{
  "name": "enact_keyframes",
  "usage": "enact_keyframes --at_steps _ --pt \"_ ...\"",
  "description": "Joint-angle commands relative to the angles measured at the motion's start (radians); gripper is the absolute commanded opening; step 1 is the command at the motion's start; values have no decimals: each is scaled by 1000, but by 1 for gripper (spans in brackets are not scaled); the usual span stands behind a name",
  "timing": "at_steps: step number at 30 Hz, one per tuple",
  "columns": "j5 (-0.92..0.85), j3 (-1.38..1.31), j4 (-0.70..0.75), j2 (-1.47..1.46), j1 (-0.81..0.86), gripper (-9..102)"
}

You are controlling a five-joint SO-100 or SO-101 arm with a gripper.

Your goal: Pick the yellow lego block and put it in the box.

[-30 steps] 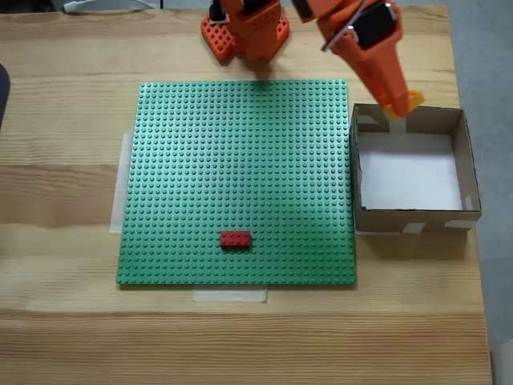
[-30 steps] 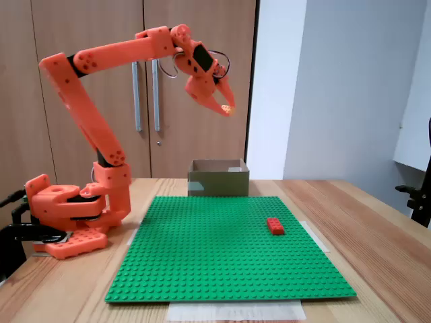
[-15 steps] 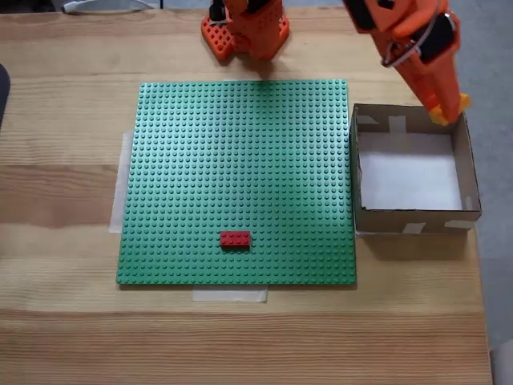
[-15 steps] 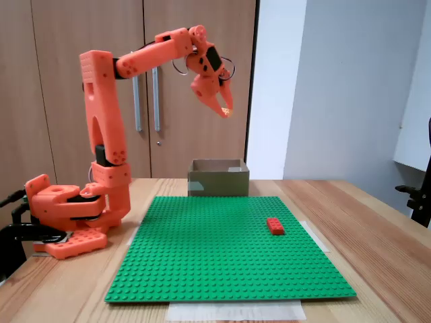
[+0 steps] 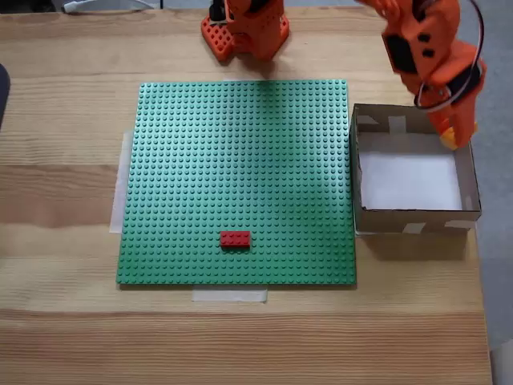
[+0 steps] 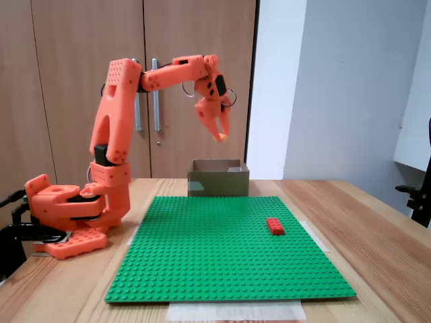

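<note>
My orange gripper hangs in the air above the box, shut on the yellow lego block, of which a small yellow-orange end shows between the fingertips. The box is a shallow brown cardboard square with a white floor, standing just right of the green baseplate in a fixed view from above. In that view the gripper is over the box's far right corner. From the front fixed view the block hangs well above the box's rim.
A large green studded baseplate lies taped to the wooden table. A red brick sits on it near the front edge. The arm's orange base stands behind the plate.
The arm has swung further over the box and stretched out, carrying the yellow block from the box's back edge to above its far right corner and lower.
</note>
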Motion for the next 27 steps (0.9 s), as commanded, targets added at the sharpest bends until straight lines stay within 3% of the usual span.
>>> enact_keyframes --at_steps 1,27 --pt "11 -48 9 -18 -17 -1" --pt "38 110 -57 -170 61 -1"
